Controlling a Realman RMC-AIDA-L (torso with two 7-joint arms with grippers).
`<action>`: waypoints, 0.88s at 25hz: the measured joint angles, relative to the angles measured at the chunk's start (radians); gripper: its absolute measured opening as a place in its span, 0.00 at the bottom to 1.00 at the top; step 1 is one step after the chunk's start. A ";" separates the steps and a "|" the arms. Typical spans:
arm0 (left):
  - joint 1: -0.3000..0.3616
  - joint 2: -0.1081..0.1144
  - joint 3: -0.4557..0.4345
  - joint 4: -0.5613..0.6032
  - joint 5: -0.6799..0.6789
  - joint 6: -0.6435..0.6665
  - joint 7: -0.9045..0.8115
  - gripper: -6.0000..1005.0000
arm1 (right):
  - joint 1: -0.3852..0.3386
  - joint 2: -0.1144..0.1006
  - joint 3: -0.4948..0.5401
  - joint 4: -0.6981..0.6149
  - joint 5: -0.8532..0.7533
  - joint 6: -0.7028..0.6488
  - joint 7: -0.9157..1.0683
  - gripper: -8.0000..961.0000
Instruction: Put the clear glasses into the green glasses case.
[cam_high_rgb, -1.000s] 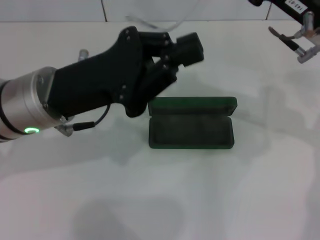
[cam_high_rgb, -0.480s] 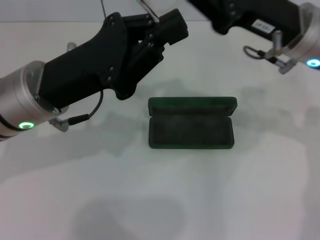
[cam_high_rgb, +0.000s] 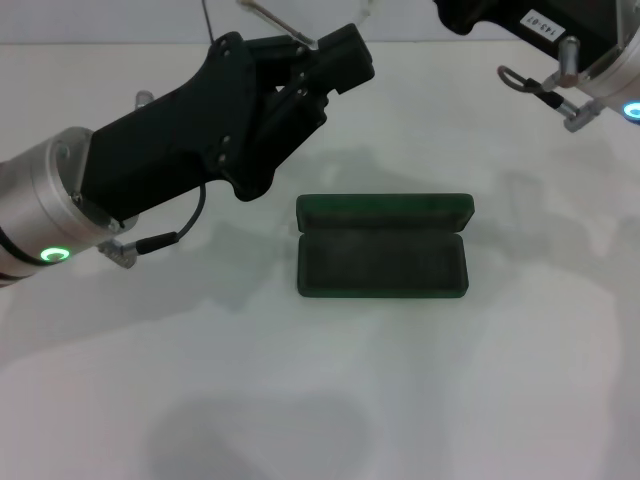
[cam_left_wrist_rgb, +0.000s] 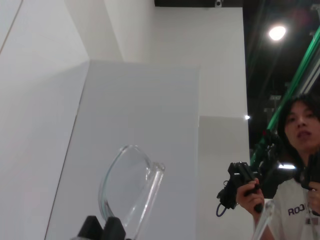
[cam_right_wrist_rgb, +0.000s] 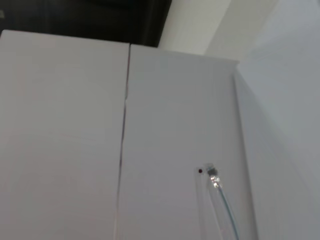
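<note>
1. At the centre of the white table (cam_high_rgb: 420, 400): the green glasses case (cam_high_rgb: 383, 260), open, lid tipped back toward 12 o'clock, dark lining showing and nothing inside. Position matches the earlier head views.

2. At 10 to 11 o'clock from the case, raised above the table: the left gripper (cam_high_rgb: 335, 60), black, reaching toward 1 o'clock. Its fingers (cam_left_wrist_rgb: 105, 230) are clamped on the clear glasses (cam_left_wrist_rgb: 131, 187); in the left wrist view one lens and a clear arm rise from between the finger pads. In the head view only a thin clear arm (cam_high_rgb: 275, 20) shows past the fingertips at the upper edge. Half a second ago the gripper sat in nearly the same spot; one second ago it was over the case's 10 o'clock corner.

3. At 1 to 2 o'clock from the case, at the upper edge: the right arm (cam_high_rgb: 540, 25), pulled slightly farther toward the corner than half a second ago. Its gripper lies out of the head view, so I cannot tell how its claw stands. The right wrist view shows a clear arm tip (cam_right_wrist_rgb: 215, 187) of the glasses against a white wall.

4. In the left wrist view, background: a person (cam_left_wrist_rgb: 300, 165) holding a black controller (cam_left_wrist_rgb: 240, 185).
</note>
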 joint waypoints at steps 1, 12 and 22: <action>0.000 0.001 0.000 0.000 0.001 0.000 0.001 0.05 | -0.004 0.000 0.000 -0.003 0.005 0.003 0.000 0.13; -0.009 0.001 0.005 0.004 0.050 0.005 0.000 0.05 | -0.028 0.000 0.000 0.001 0.061 -0.002 -0.027 0.13; -0.032 -0.005 0.011 0.014 0.061 0.065 0.012 0.05 | -0.041 0.000 -0.008 0.007 0.077 0.019 -0.036 0.13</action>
